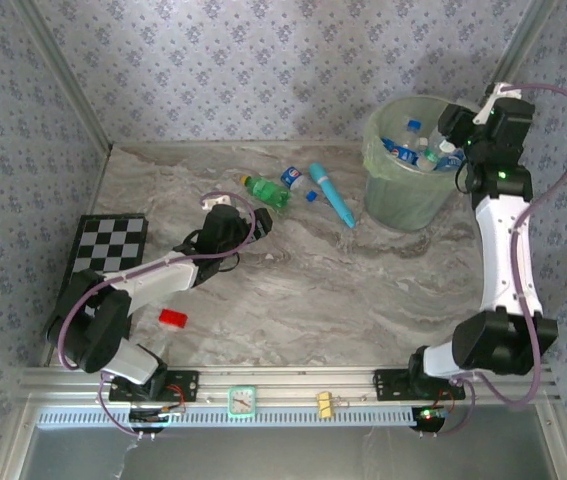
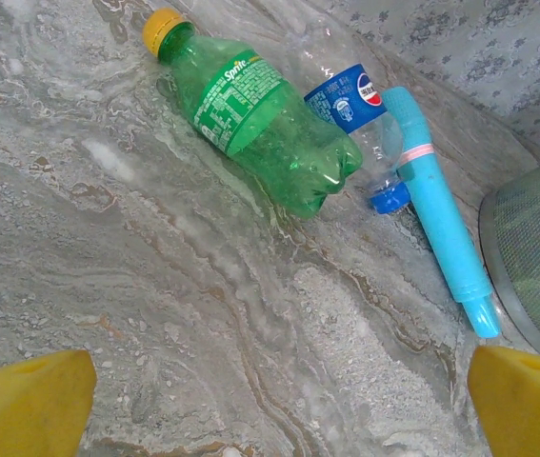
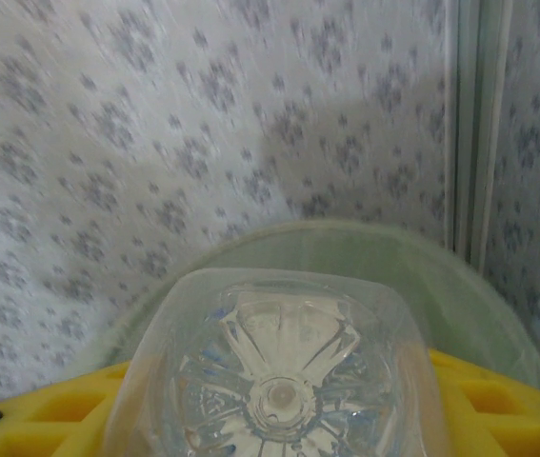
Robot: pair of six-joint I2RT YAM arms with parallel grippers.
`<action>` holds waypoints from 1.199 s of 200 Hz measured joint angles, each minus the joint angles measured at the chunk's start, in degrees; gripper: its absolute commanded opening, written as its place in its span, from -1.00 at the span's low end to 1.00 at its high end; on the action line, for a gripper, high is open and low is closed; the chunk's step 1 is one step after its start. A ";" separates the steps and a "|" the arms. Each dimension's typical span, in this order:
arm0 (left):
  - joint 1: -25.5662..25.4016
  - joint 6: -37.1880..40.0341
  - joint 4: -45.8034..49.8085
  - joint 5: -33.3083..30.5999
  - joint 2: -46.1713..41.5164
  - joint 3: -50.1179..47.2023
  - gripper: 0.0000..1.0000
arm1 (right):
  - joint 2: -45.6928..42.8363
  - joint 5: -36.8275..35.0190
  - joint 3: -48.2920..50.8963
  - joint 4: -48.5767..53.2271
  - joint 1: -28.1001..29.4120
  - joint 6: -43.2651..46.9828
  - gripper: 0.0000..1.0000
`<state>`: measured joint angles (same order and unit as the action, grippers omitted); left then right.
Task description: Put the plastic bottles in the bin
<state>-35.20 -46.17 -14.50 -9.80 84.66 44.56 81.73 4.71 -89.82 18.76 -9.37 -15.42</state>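
Found right gripper [image 1: 451, 138] clamped on a clear bottle [image 3: 274, 371], base turned toward the wrist, above the bin [image 1: 403, 205]; saw several bottles [image 1: 413, 150] already inside. Found left gripper [image 2: 274, 405] with jaws wide apart, hovering over the surface [image 2: 155, 286] near a green bottle [image 2: 260, 124] and a blue-labelled clear bottle [image 2: 350, 105], lying against each other beside a teal tube [image 2: 436, 200]. Judged both empty, light, thin-walled and smooth, apt to roll or squirt out. Judged mid-body, across the label, the best hold, with a gentle squeeze.
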 measured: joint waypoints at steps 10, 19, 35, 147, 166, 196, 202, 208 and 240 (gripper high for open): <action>0.00 0.00 0.02 -0.02 0.00 0.00 0.99 | 2.03 0.70 -0.96 2.12 -0.09 -0.02 -0.05; 0.00 0.00 0.02 -0.02 0.00 0.00 0.99 | 3.54 1.31 -1.79 4.02 -0.15 -0.17 -0.05; 0.00 0.00 0.02 -0.02 0.00 0.00 0.99 | 5.40 2.38 -2.95 7.13 -0.33 -0.42 -0.04; 0.00 0.02 1.07 0.09 0.24 0.00 0.99 | 11.08 0.83 -12.85 15.37 -1.77 -1.62 0.72; 0.00 0.02 1.07 0.07 0.24 0.00 0.99 | 8.22 0.46 -11.65 13.44 -1.75 -1.60 0.51; 0.00 0.02 1.05 0.13 0.24 0.00 0.99 | 2.93 2.75 -8.33 9.90 -1.11 -2.05 0.33; 0.00 0.00 1.05 0.15 0.24 0.00 0.99 | 2.45 3.26 -7.91 9.40 -0.85 -2.12 0.32; 0.00 0.00 1.05 0.15 0.24 0.00 0.99 | 2.10 3.69 -7.41 8.87 -0.50 -2.10 0.32; 0.00 0.02 1.05 0.15 0.24 0.00 0.99 | 2.32 4.76 -3.65 7.50 0.35 -2.12 0.30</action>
<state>-35.20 -46.15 -13.45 -9.65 84.90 44.56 84.05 9.47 -93.47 26.26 -9.02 -17.54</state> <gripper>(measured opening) 0.995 0.656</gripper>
